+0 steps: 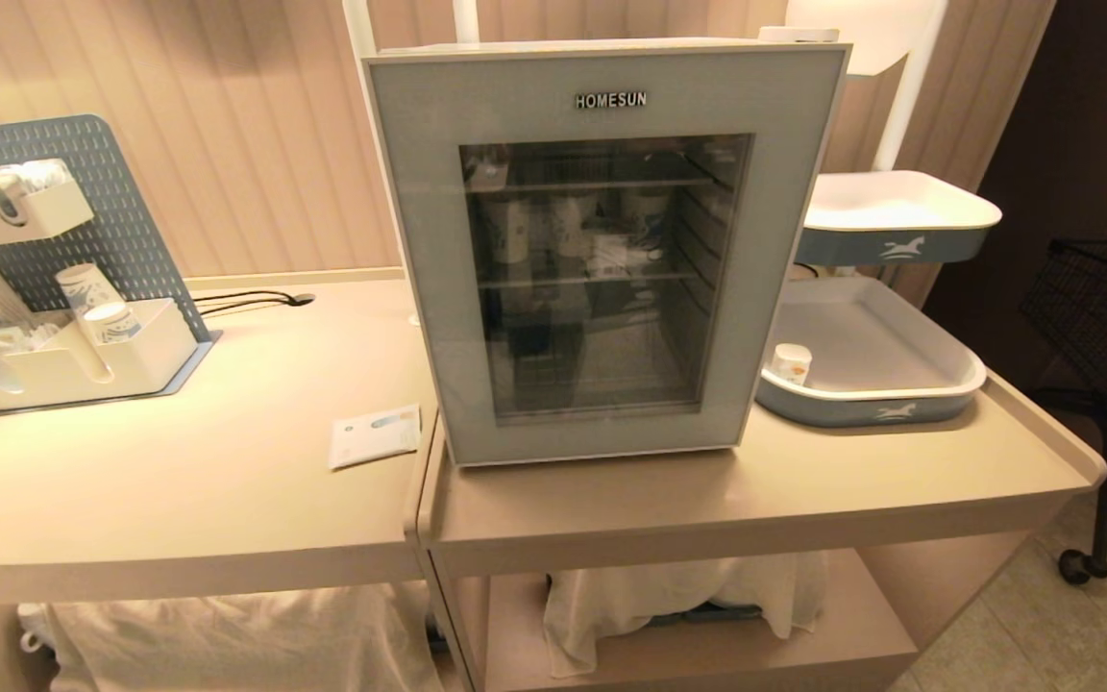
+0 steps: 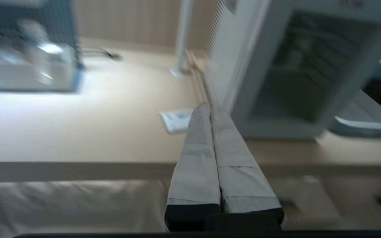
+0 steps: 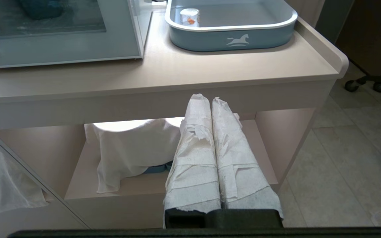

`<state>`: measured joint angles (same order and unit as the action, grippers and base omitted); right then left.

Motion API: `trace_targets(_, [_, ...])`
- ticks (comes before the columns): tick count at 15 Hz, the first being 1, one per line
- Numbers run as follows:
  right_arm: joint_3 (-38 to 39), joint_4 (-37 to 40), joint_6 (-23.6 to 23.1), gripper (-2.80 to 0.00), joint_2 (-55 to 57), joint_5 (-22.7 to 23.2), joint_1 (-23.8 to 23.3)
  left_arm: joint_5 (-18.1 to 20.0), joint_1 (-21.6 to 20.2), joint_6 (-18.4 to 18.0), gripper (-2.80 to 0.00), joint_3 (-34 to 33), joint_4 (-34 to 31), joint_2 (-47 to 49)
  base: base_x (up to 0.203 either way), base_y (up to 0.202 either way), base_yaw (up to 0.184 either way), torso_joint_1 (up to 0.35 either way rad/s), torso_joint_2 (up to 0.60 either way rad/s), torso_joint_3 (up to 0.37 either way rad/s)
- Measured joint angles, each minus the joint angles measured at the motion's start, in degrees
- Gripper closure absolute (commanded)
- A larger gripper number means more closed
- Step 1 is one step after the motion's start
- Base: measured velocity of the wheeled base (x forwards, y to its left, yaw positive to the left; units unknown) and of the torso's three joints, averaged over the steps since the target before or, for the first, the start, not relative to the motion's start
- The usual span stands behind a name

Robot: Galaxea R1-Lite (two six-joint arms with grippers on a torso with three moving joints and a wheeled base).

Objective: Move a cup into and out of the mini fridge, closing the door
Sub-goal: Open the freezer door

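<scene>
The mini fridge (image 1: 602,106) stands on the right counter, and its glass door (image 1: 419,240) is closed. Behind the glass, tall paper cups stand on the middle shelf. A low white shape with blue print (image 1: 623,252) sits among them; I cannot tell whether it is the cup. Neither arm shows in the head view. My left gripper (image 2: 207,107) is shut and empty, in the air before the table, pointing at the fridge's (image 2: 276,129) near left corner. My right gripper (image 3: 210,98) is shut and empty, low in front of the counter's edge.
A plain small white cup with an orange mark (image 1: 790,363) stands in the blue tray (image 1: 861,408) right of the fridge. A paper packet (image 1: 375,435) lies left of the fridge. A pegboard organiser (image 1: 63,356) holding paper cups stands far left. A black wire cart (image 1: 1106,308) is at the right.
</scene>
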<state>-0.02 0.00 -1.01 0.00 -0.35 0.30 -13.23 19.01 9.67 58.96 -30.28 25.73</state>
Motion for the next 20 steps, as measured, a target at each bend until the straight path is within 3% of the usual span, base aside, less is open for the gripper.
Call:
trace_targets(1, [0.02, 0.00, 0.00, 0.00, 0.00, 0.00, -0.01, -0.24, 3.96, 2.08, 0.00, 0.90, 0.09, 5.51, 0.000, 0.000, 0.000, 0.000, 0.00, 0.000])
trace_targets(3, [0.02, 0.00, 0.00, 0.00, 0.00, -0.01, 0.04, -0.08, 7.50, 4.65, 0.00, 1.77, 4.84, 16.74, 0.000, 0.000, 0.000, 0.000, 0.00, 0.000])
trace_targets(6, [0.02, 0.01, 0.00, 0.00, 0.00, 0.02, 0.02, 4.55, 4.03, 5.56, 0.00, 5.19, 14.35, 33.50, 0.000, 0.000, 0.000, 0.000, 0.00, 0.000])
trace_targets(8, [0.02, 0.00, -0.02, 0.00, 0.00, 0.02, 0.02, 13.29, -4.01, 5.94, 0.00, 8.75, 17.92, 44.35, 0.000, 0.000, 0.000, 0.000, 0.00, 0.000])
trace_targets(9, [0.00, 0.00, 0.00, 0.00, 0.00, 0.02, 0.02, 20.15, -8.47, 5.91, 0.00, 9.55, 19.02, 48.41, 0.000, 0.000, 0.000, 0.000, 0.00, 0.000])
trace_targets(11, [0.00, 0.00, 0.00, 0.00, 0.00, 0.00, -0.01, 37.85, -17.92, 4.43, 0.00, 8.15, 23.39, 54.41, 0.000, 0.000, 0.000, 0.000, 0.00, 0.000])
trace_targets(12, [0.00, 0.02, -0.02, 0.00, 0.00, 0.02, 0.01, 47.48, -22.45, 2.57, -2.80, 5.23, 27.42, 57.17, 0.000, 0.000, 0.000, 0.000, 0.00, 0.000])
trace_targets(13, [0.00, 0.00, -0.02, 0.00, 0.00, 0.00, 0.02, 57.46, -26.22, 0.30, -2.80, 1.16, 33.74, 60.53, 0.000, 0.000, 0.000, 0.000, 0.00, 0.000])
trace_targets(14, [-0.05, 0.00, -0.04, 0.00, 0.00, 0.02, 0.02, 64.74, -28.43, -1.09, -2.80, -1.87, 40.17, 63.45, 0.000, 0.000, 0.000, 0.000, 0.00, 0.000])
trace_targets(15, [-0.05, 0.02, -0.02, 0.00, 0.00, 0.00, 0.02, 71.67, -29.92, -1.55, -2.80, -4.69, 47.78, 66.65, 0.000, 0.000, 0.000, 0.000, 0.00, 0.000])
trace_targets(16, [-0.02, 0.02, -0.02, 0.00, 0.00, 0.02, 0.02, 76.31, -30.44, -1.54, -2.80, -6.60, 54.57, 69.27, 0.000, 0.000, 0.000, 0.000, 0.00, 0.000])
trace_targets(17, [-0.02, 0.00, -0.04, 0.00, 0.00, 0.00, 0.02, 78.97, -30.44, -1.42, -2.80, -7.77, 60.25, 71.48, 0.000, 0.000, 0.000, 0.000, 0.00, 0.000])
trace_targets(20, [0.02, 0.00, -0.04, 0.00, 0.00, 0.02, -0.01, 79.87, -28.67, -1.06, -2.80, -9.06, 73.95, 77.76, 0.000, 0.000, 0.000, 0.000, 0.00, 0.000])
